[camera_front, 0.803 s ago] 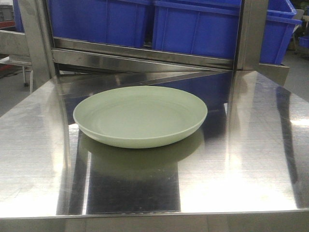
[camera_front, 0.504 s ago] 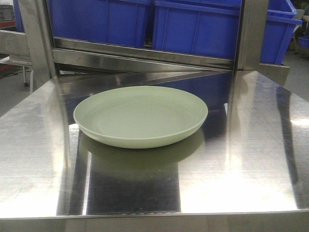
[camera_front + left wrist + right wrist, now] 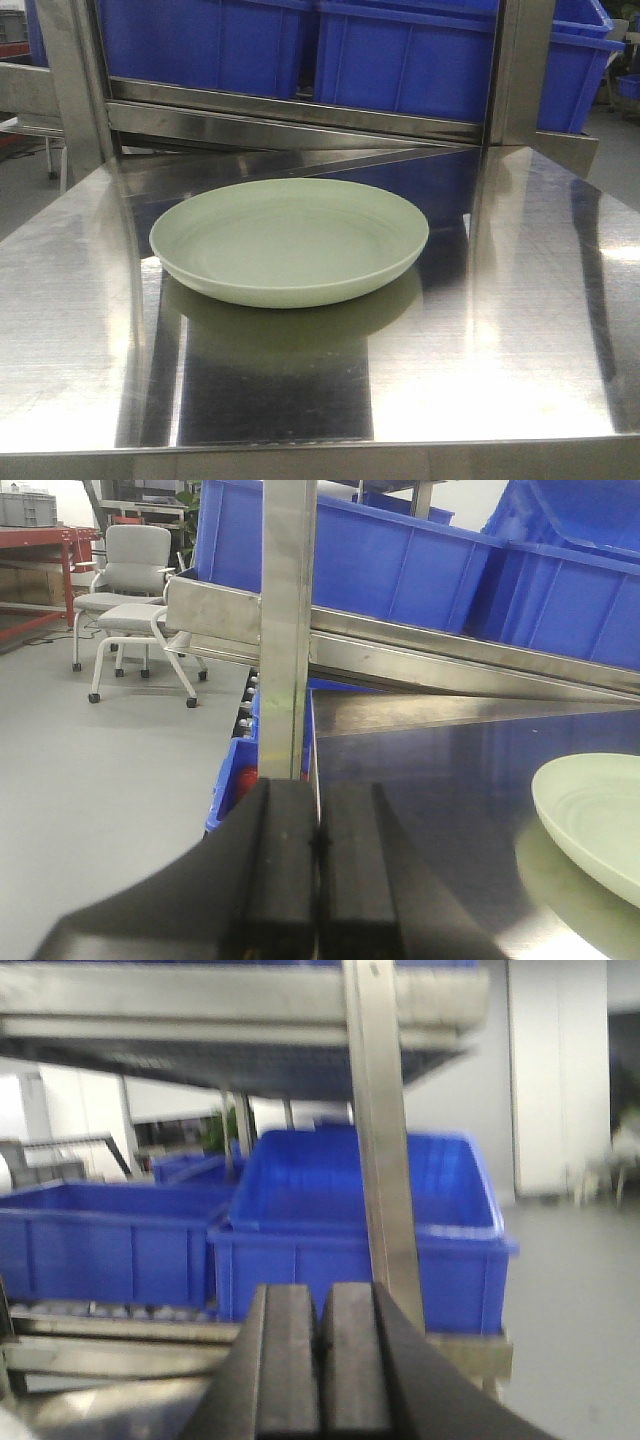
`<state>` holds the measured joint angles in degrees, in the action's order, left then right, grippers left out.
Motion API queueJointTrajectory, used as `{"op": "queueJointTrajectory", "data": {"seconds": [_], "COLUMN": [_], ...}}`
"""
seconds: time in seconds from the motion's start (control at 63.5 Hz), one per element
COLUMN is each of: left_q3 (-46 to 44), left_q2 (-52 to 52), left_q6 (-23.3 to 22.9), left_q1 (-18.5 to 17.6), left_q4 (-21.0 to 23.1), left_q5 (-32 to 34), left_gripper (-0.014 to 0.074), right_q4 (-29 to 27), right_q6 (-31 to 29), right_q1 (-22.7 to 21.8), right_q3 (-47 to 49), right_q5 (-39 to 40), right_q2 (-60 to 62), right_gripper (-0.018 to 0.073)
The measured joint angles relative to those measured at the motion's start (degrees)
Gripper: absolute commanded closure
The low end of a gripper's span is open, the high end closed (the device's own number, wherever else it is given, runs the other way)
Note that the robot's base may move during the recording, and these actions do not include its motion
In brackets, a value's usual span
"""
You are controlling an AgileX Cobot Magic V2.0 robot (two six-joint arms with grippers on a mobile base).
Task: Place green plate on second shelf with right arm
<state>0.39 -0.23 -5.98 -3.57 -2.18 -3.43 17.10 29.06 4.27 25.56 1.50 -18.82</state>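
The pale sage-green plate (image 3: pixel 289 240) lies flat and right side up on the steel table (image 3: pixel 520 320), a little left of centre in the front view. Its left edge also shows at the right border of the left wrist view as the green plate (image 3: pixel 600 815). My left gripper (image 3: pixel 318 810) is shut with nothing between its black pads, hovering off the table's left side, apart from the plate. Facing the blue bins on the rack, my right gripper (image 3: pixel 321 1305) is shut and empty. No gripper appears in the front view.
A steel rack with upright posts (image 3: pixel 520 70) stands behind the table and carries blue plastic bins (image 3: pixel 400 60). In the left wrist view a post (image 3: pixel 287 630) rises straight ahead, with office chairs (image 3: pixel 130 590) on the grey floor to the left.
The whole front view, plate included, has shifted very slightly to the left in the picture; the plate still rests in the same place on the table.
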Motion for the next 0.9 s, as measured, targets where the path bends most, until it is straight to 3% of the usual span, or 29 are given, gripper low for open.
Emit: {"op": "queueJointTrajectory", "data": {"seconds": [0.158,0.236,0.299,0.378,0.677,0.898], "left_q3": [0.0,0.0,0.0,0.0,0.0,0.0], "left_q2": [0.0,0.0,0.0,0.0,0.0,0.0], "left_q6": [0.0,0.0,0.0,0.0,0.0,0.0], "left_q1": [0.0,0.0,0.0,0.0,0.0,0.0], "left_q4": [0.0,0.0,0.0,0.0,0.0,0.0], "left_q5": [0.0,0.0,0.0,0.0,0.0,0.0], "left_gripper": [0.0465,0.0465,0.0465,0.0465,0.0465,0.0465], "right_q4": [0.6,2.9,4.9,5.7,-0.3,-5.5], "right_q6": [1.6,1.6,1.6,1.6,2.4,0.0], "right_q1": [7.1,12.9,18.2,21.5,22.5,22.5], "right_q3": [8.7,11.9,14.7,17.8,34.1,43.5], "right_q5": [-6.6,-9.5,-11.9,-13.3,-24.5,-31.1], "right_q2": [-14.7,-21.7,-28.9,-36.5,-61.3,-72.0], "right_gripper": [0.0511,0.0423,0.0300,0.0197,0.0195,0.0195]}}
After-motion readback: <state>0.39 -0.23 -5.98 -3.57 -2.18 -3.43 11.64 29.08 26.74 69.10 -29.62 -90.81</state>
